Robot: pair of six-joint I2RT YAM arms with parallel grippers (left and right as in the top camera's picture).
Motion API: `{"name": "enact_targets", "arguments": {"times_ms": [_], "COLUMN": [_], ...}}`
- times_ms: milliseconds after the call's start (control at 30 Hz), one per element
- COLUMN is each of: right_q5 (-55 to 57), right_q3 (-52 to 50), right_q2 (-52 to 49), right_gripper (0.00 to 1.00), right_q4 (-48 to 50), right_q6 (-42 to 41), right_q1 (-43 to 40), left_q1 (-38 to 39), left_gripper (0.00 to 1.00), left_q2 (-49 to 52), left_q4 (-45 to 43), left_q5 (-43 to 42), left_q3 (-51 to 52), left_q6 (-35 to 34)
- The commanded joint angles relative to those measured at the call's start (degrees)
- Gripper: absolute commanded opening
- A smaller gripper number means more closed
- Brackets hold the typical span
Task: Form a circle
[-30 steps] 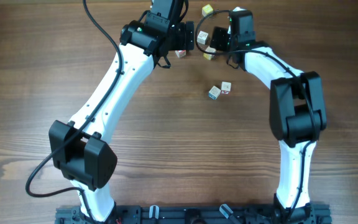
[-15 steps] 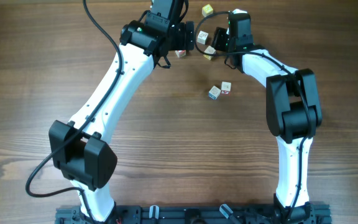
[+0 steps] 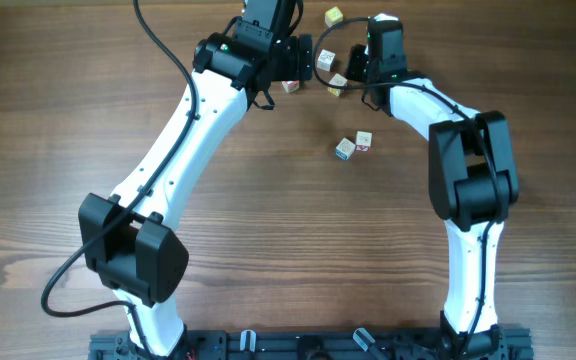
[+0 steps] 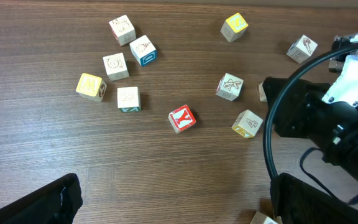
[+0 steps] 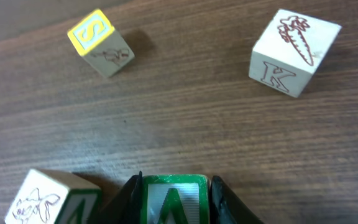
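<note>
Grasp step: with right gripper (image 5: pixel 175 182) clamped on green A cube (image 5: pixel 174 202) near far edge of table (image 3: pixel 268 210) and left gripper (image 4: pixel 179 205) wide open, lift clear, then set against circle (image 4: pixel 115 65).

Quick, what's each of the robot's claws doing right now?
Left gripper: open wide, holding nothing.
Right gripper: closed on the green A cube, a finger against each side.

Brown wooden table (image 3: pixel 268 200), cluster of five letter cubes (image 4: pixel 115 65), scattered cubes (image 4: pixel 182 118)
</note>
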State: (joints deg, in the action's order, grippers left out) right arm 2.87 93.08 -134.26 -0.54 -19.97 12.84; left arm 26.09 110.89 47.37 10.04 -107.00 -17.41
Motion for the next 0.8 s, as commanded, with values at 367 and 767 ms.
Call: {"name": "enact_targets", "arguments": {"times_ms": [367,767], "right_q5": [3.76,3.06], "right_q3": [1.22,1.01], "right_q2": [34.77,58.75], "right_gripper": [0.22,0.19], "right_q4": [-30.99,-66.99], "right_q6": [5.46,4.90], "right_q1": [-1.46,-5.64], "left_q1": [-0.22,-0.22], "left_gripper": [1.00,1.00], "left_q2": [-1.29,-1.29], "left_q4": [-0.09,-0.09], "left_q5": [0.52,0.52], "left_q3": [-1.01,-1.01], "left_q6": [0.50,0.50]}}
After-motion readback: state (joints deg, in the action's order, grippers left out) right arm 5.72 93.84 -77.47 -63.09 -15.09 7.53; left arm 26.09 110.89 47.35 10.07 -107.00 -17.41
